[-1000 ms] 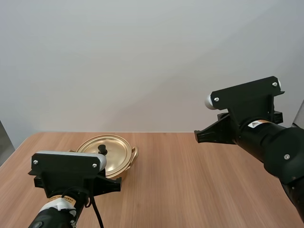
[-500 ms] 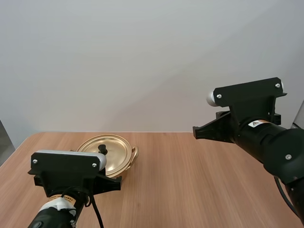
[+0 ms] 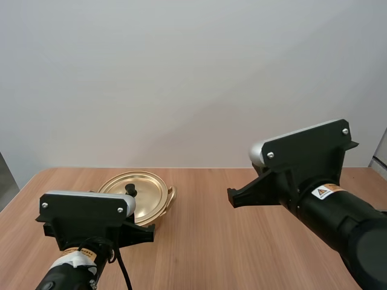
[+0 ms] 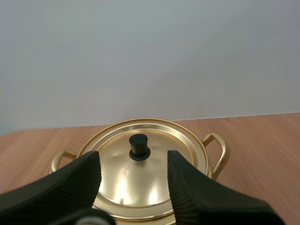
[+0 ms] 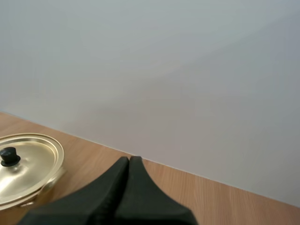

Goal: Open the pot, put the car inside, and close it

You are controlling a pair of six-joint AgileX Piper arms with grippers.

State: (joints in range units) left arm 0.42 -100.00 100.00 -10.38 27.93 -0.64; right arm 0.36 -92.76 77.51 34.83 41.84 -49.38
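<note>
A gold pot [image 3: 138, 196] with its lid on stands at the left of the wooden table; the lid has a black knob [image 3: 129, 191]. In the left wrist view the pot [image 4: 140, 168] lies just beyond my left gripper [image 4: 133, 171], which is open, its ribbed fingers [image 4: 86, 176] apart on either side of the knob [image 4: 138, 146] but short of it. My right gripper [image 5: 129, 161] is shut on nothing, the fingers pressed into one dark wedge above the table, with the pot [image 5: 26, 164] off to its side. The right arm [image 3: 302, 181] hovers over the table's right half.
The wooden table [image 3: 211, 241] stretches between the two arms, with a plain pale wall behind. The pot has two looped side handles [image 4: 218, 152].
My right arm has swung left toward the table's middle. The left arm and the pot have stayed put.
</note>
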